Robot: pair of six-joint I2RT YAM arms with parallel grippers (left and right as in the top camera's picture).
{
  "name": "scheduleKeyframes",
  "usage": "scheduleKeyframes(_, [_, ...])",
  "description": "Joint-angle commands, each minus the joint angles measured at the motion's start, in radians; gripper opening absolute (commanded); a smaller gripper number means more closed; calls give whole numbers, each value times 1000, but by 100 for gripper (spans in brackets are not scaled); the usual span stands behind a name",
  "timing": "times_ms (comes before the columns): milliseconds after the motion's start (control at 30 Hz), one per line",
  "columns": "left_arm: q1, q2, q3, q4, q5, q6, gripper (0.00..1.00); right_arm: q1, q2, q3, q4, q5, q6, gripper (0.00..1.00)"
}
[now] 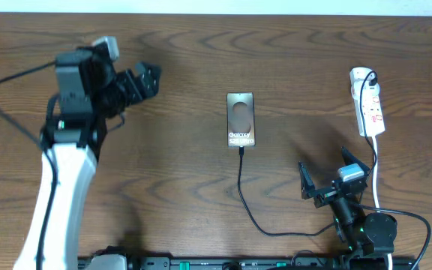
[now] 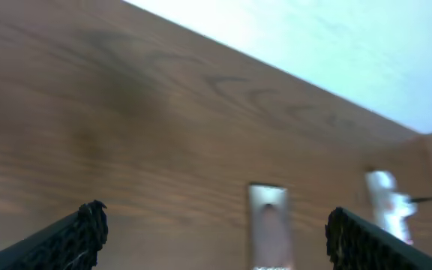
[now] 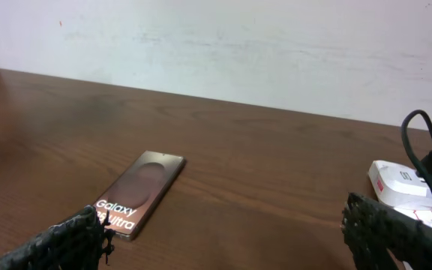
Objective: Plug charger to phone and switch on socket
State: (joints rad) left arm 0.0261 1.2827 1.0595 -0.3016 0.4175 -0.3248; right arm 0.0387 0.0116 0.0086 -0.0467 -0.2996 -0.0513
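Hovers with left gripper (image 1: 147, 82) and right gripper (image 1: 327, 171) spread-jawed, empty, likely keeping clear of phone (image 1: 241, 120) mid-table, charger (image 1: 241, 187) at its near end, socket (image 1: 367, 105) near right edge.

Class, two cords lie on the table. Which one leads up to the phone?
The thin black charger cable: its tip reaches the phone at its lower edge. The thicker white cord leaves the power strip instead.

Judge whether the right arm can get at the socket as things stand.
Probably yes: the right gripper is open and empty, and the socket lies close ahead, its white cord and a black one alongside.
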Motion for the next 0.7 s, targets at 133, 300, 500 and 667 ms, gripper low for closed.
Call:
scheduleKeyframes(133, [5,-270,-417,287,-131,92,94,15,-6,-3,-2,-6,13,99])
scheduleKeyframes(300, [5,-385,-686,529,-132,92,94,15,-6,-3,-2,-6,13,99])
scheduleKeyframes(500, [5,-518,-914,659,-132,92,94,15,-6,-3,-2,-6,13,99])
scheduleKeyframes(667, [6,-639,-1049,701,-147,92,94,15,-6,-3,-2,-6,13,99])
